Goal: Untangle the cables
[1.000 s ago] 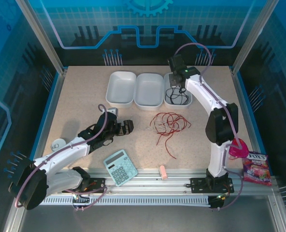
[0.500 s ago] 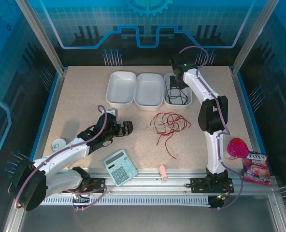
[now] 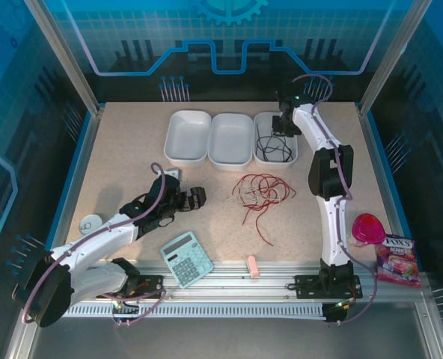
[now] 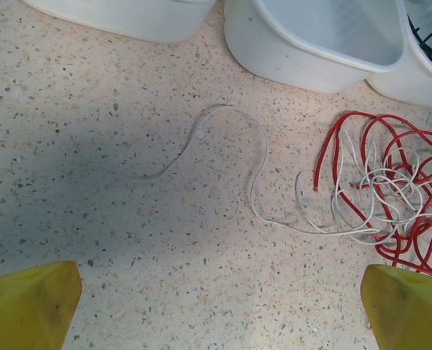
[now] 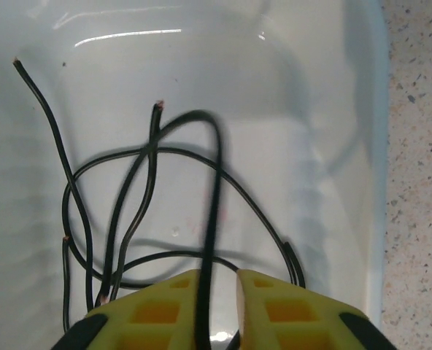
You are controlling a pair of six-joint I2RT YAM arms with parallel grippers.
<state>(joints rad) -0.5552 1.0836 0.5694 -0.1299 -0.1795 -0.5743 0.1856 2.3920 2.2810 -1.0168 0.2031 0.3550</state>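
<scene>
The black cables point(image 3: 274, 151) lie coiled in loose loops inside the right-hand white bin point(image 3: 275, 164), the last of three bins in a row near the table's point(image 3: 132, 157) far edge. In the right wrist view their cut ends point toward the bin's wall point(image 5: 333, 109). The right gripper point(image 3: 285, 123) hangs over that bin. Its yellow fingers point(image 5: 165, 306) stand a narrow gap apart, wider than the one blurred black strand that runs up between them, so nothing is pinched. The middle bin point(image 3: 231, 138) and the left bin point(image 3: 188, 134) show plain white floors. Toward the table's middle, just on the near side of the right and middle bins, the red cables point(image 3: 263, 191) and the white cables point(image 4: 252, 168) lie knotted together in one tangle. One white strand snakes out of it toward the left, and a red tail runs toward the near edge. The left gripper point(image 3: 197, 197) hovers low, left of the tangle, its fingers spread wide and holding nothing. A blue calculator point(image 3: 186, 258) lies by the near edge. A pink cup point(image 3: 368, 228) and a snack packet point(image 3: 397, 260) sit at the near right corner.
</scene>
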